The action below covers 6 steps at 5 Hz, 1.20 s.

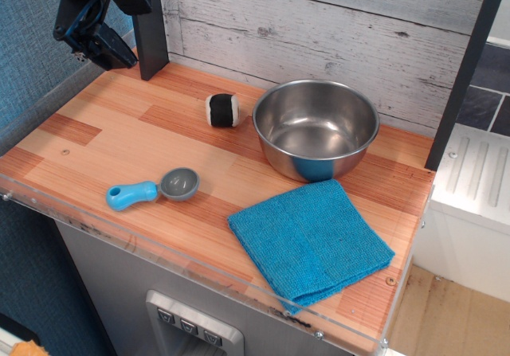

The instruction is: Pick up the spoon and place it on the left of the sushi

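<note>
The spoon (153, 189) lies flat on the wooden tabletop near the front left, its light-blue handle pointing left and its round grey bowl to the right. The sushi (222, 110), a small white roll with a black band, lies on its side further back, just left of the steel bowl. My gripper (102, 49) hangs at the upper left, above the table's back left corner, well away from both. Its dark fingers point down and right; I cannot tell whether they are open or shut. It holds nothing.
A large steel bowl (315, 129) stands at the back middle. A folded blue cloth (311, 240) lies at the front right. A wooden plank wall (335, 29) backs the table, with a dark post (151, 37) at its left. A clear rim runs along the front edge (159, 252).
</note>
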Motion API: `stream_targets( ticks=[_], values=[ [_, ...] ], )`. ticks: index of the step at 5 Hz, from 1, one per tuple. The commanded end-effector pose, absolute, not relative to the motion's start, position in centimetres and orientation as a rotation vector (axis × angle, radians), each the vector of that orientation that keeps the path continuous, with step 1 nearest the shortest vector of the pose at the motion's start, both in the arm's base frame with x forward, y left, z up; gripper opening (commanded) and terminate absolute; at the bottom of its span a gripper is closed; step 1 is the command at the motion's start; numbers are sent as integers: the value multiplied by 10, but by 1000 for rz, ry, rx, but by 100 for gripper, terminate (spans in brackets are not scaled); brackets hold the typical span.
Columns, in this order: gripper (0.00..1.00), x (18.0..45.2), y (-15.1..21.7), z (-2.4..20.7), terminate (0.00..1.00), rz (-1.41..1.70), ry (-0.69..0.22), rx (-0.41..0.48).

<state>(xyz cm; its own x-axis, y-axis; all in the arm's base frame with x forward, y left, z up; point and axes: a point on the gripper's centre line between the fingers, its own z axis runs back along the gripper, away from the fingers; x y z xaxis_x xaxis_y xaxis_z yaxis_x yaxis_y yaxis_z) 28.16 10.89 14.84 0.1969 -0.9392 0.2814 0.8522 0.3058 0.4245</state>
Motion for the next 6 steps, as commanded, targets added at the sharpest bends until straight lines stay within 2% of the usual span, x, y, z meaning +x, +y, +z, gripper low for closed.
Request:
stream_targets(
  ticks=[1,3,4,6],
  values=[
    [100,282,109,148,0,-1264,-541,189],
    [100,273,92,139,0,-1376,-425,208],
    [100,265,85,129,0,-1412,-346,222],
    [100,251,79,99,0,-1316,-280,207]
  ],
)
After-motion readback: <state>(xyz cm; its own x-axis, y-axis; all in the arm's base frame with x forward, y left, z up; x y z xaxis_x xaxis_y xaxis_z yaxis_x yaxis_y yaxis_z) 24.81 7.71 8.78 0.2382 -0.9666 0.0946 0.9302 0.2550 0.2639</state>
